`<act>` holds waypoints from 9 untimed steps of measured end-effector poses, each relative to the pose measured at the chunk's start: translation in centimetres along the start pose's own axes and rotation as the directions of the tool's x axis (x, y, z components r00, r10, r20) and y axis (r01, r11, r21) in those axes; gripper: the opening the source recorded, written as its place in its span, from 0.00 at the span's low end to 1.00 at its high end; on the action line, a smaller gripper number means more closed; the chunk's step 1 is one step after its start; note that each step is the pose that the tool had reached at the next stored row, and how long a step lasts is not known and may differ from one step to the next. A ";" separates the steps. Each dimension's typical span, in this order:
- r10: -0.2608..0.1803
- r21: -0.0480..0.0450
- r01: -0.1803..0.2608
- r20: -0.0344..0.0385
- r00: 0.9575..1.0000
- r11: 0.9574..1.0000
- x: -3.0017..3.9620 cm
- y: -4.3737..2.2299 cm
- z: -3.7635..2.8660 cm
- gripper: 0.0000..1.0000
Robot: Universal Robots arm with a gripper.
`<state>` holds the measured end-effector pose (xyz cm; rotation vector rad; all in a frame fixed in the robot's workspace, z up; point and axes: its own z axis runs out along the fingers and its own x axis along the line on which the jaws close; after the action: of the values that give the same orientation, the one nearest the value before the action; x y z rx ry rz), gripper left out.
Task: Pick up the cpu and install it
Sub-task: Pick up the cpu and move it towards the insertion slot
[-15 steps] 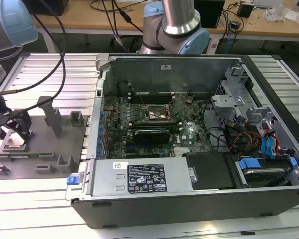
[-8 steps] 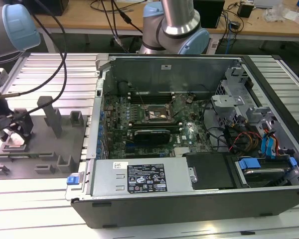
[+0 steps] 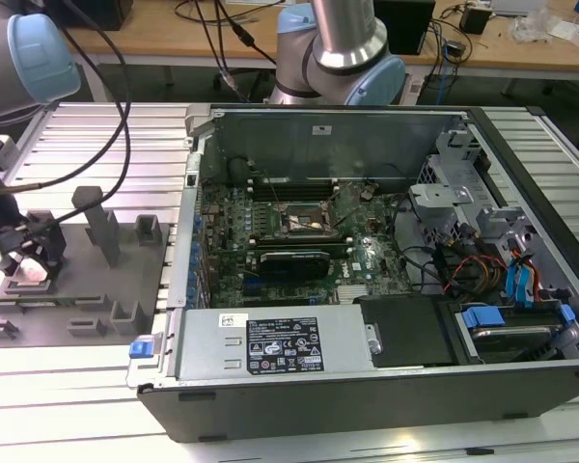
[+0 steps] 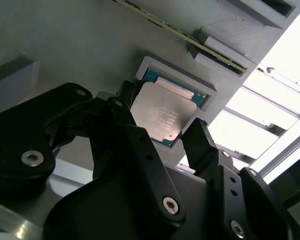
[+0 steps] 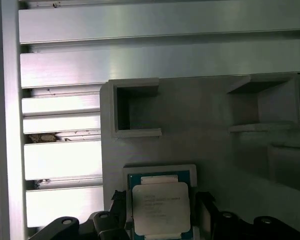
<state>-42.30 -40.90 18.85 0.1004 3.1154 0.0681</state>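
Observation:
The cpu [image 4: 162, 116] is a flat square chip with a silvery top on a green board. It lies in a shallow pocket of the grey fixture plate [image 4: 80, 45], and both wrist views show it [image 5: 161, 207]. My gripper [image 4: 161, 122] hangs low over it, open, with one black finger [image 4: 121, 106] on each side of the chip and a small gap to its edges. In the exterior view my gripper [image 3: 26, 258] is at the far left, over the grey fixture plate [image 3: 77, 289]. The black socket [image 3: 304, 224] sits in the middle of the motherboard.
The open computer case [image 3: 367, 386] fills the exterior view's right, with cables, drive bays and a power supply around the motherboard. Grey fixture blocks [image 3: 104, 227] stand upright on the plate near the gripper. Ribbed aluminium table [image 5: 60, 160] borders the plate.

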 end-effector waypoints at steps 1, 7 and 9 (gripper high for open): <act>0.000 0.000 0.000 0.000 1.000 1.000 0.00 0.00 0.02 0.66; 0.000 0.001 0.000 -0.001 1.000 1.000 0.01 0.01 0.04 0.66; 0.000 0.001 0.000 -0.001 1.000 1.000 0.01 0.01 0.04 0.66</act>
<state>-42.30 -40.89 18.81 0.1005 3.1166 0.0663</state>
